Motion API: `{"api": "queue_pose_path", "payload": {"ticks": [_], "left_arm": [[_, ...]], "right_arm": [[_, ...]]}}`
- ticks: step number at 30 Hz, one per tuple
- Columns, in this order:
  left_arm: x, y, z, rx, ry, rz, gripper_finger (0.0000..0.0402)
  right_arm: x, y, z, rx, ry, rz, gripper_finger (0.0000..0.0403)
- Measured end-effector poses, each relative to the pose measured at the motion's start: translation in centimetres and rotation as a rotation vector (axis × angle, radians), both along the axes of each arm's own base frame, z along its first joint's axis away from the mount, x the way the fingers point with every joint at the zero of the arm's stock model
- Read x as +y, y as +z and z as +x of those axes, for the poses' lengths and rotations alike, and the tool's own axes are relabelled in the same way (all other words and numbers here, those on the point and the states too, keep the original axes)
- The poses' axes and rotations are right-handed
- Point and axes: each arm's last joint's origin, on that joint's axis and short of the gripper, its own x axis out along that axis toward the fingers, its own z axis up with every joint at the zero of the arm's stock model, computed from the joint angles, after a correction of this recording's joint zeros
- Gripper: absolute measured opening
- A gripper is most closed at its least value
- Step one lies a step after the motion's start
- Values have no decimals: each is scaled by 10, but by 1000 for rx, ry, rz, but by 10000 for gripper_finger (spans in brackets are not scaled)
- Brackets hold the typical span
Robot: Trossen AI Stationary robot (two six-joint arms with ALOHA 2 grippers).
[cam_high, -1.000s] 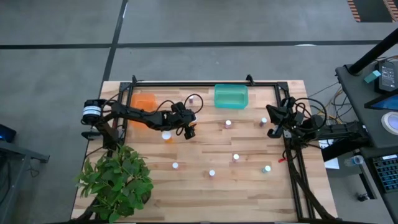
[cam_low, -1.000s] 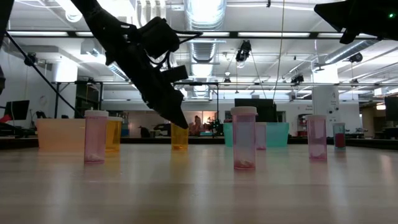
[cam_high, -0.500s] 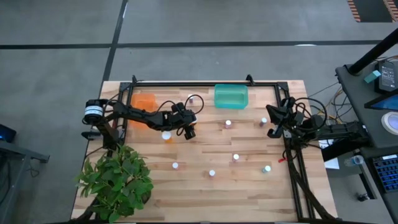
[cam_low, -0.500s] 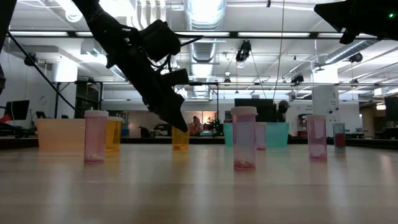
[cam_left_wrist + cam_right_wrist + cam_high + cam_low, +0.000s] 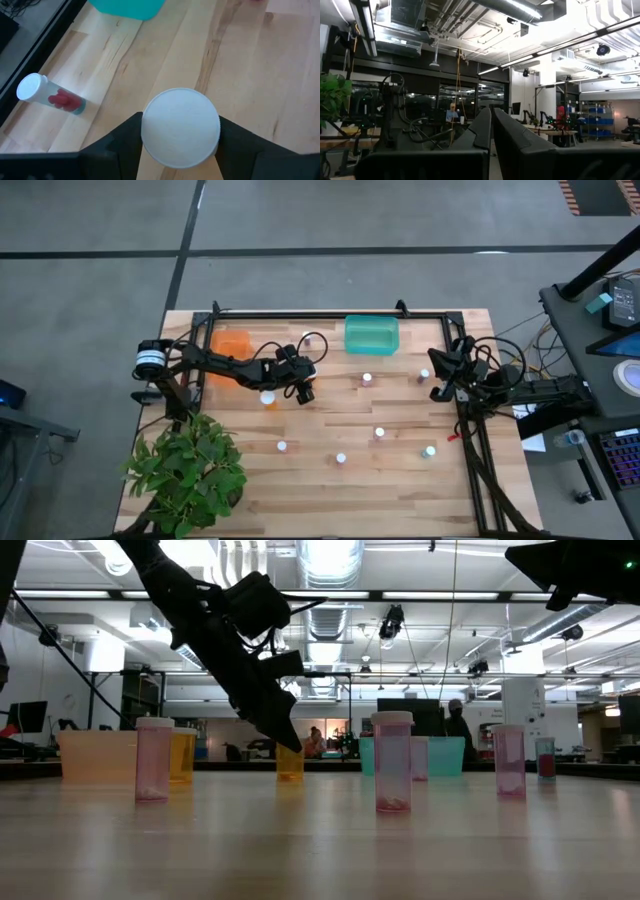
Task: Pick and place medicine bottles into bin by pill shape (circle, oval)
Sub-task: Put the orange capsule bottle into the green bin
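Observation:
My left gripper [image 5: 303, 389] is over the middle of the table, shut on an orange medicine bottle [image 5: 289, 762] with a round white cap [image 5: 180, 127]. Several other white-capped bottles stand across the table, among them a pink one [image 5: 392, 762] and another pink one [image 5: 153, 760]. One bottle with red pills [image 5: 47, 95] stands upright. The orange bin [image 5: 232, 345] and the teal bin [image 5: 371, 333] stand at the far edge. My right gripper [image 5: 440, 370] waits shut at the table's right edge. My left gripper pinches the white cap by its two opposite sides [image 5: 150, 131] between its two fingers [image 5: 122, 145]. The fingers come slanting down from above and from the table's left. The bottle stands upright, its bottom on the table [image 5: 289, 779].
A potted plant [image 5: 190, 470] stands at the near left corner. A black frame [image 5: 330, 313] runs along the far edge. One bottle stands close to my right gripper. A person [image 5: 458, 730] shows in the room beyond the table.

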Motion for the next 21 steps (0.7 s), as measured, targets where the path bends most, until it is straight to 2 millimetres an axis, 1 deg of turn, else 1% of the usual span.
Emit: {"api": "queue_pose_path", "payload": {"ticks": [17,21], "left_arm": [[-3,0,0,-1,-8,0,179],[-3,7,5,-22,-13,3,179]], "right_arm": [[0,0,0,1,-1,-1,9],[0,0,0,6,-4,-7,9]]}}
